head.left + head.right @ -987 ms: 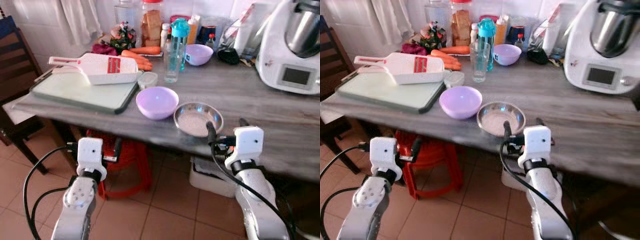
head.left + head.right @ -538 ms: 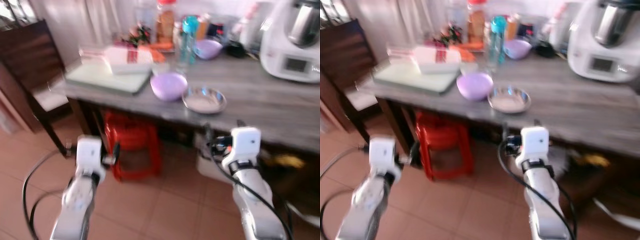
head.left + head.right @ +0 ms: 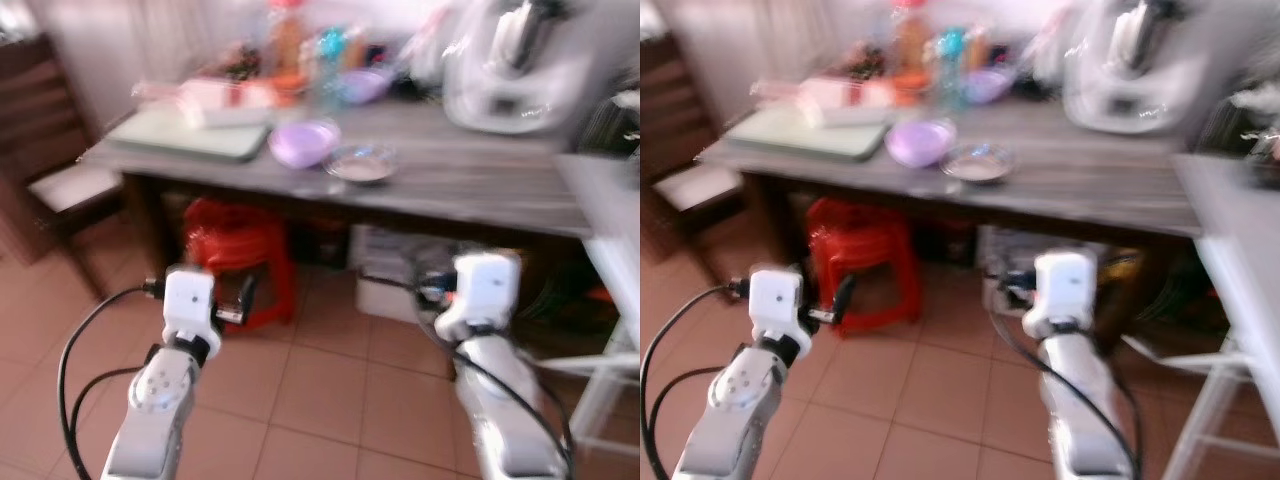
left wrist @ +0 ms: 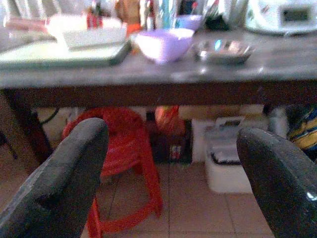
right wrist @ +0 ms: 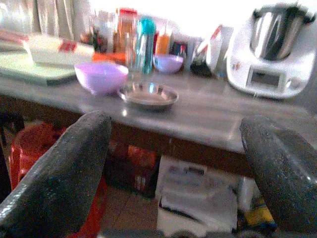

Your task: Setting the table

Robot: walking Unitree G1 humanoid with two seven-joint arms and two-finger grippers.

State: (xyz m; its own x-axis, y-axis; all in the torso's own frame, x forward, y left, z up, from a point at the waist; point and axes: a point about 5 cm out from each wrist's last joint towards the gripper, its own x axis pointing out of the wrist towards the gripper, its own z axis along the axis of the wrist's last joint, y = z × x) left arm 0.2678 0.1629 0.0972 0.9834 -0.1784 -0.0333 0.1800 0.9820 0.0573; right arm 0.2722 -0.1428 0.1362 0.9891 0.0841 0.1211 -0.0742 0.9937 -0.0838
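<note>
- Head views blurred.
- Counter (image 3: 480, 185) crosses upper frame.
- Lilac bowl (image 3: 303, 144) upper centre on counter, steel dish (image 3: 361, 164) just beside it on the right.
- White kitchen machine (image 3: 510, 70) upper right.
- Red stool (image 3: 235, 255) under counter, left of centre.
- Left tool (image 4: 171, 178): fingers wide apart, holding nothing, in front of the counter at about table height.
- Right tool (image 5: 173, 178): fingers wide apart, holding nothing.

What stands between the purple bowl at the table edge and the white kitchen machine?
The metal dish lies right beside the purple bowl; beyond it bare grey tabletop reaches the white kitchen machine, clearest in the right wrist view.
</note>
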